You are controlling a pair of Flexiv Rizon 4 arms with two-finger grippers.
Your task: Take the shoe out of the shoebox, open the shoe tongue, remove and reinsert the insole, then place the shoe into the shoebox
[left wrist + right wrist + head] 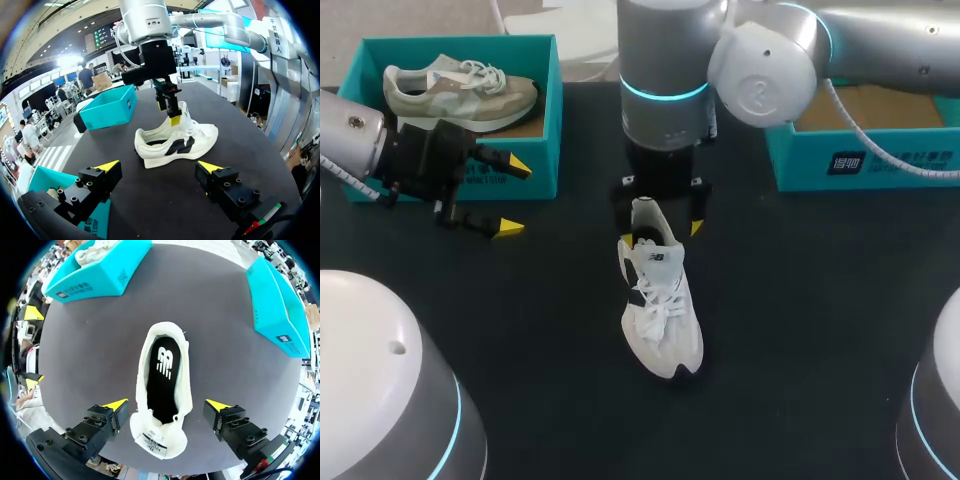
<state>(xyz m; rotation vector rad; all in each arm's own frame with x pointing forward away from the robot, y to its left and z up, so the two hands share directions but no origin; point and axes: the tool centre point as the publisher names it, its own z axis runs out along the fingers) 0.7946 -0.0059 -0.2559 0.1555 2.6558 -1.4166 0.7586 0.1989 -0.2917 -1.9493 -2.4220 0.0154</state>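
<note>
Hovering directly above the white lace-up sneaker (pixel 660 300) on the black table (pixel 820 300), the right gripper (pixel 167 405) stands spread astride its collar, crosswise to its long axis; the left gripper (pixel 512 197), also spread, hangs well aside.

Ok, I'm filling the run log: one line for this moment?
white shoe: on table | insole: in shoe | right gripper: open, over heel | left gripper: open, empty

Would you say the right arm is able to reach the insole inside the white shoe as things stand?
Probably yes: the right end effector hangs open above the mouth of the white shoe, the black insole lies exposed, and nothing sits between them.
</note>
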